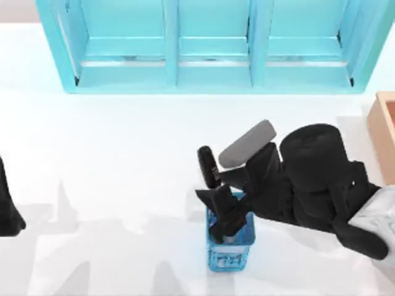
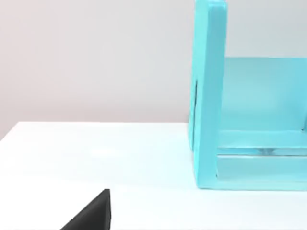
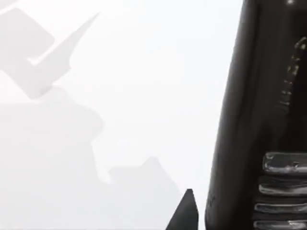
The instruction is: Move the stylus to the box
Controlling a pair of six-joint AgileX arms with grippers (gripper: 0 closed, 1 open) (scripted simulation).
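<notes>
The stylus (image 1: pixel 210 168), with a thick black cap and a silver-grey barrel, stands tilted in the small blue mesh holder (image 1: pixel 229 254) near the table's front middle. My right gripper (image 1: pixel 221 213) reaches in from the right and is shut on the stylus just above the holder's rim. Up close in the right wrist view, the stylus's black cap (image 3: pixel 254 120) sits beside one fingertip (image 3: pixel 187 213). The tan box (image 1: pixel 385 132) shows partly at the right edge. My left gripper (image 1: pixel 6 213) is parked at the left edge, open, one finger (image 2: pixel 93 213) showing.
A big turquoise shelf unit (image 1: pixel 210 46) spans the back of the table, and its side wall (image 2: pixel 208 96) stands ahead of the left wrist. My right arm's bulk (image 1: pixel 315 179) lies between the holder and the box.
</notes>
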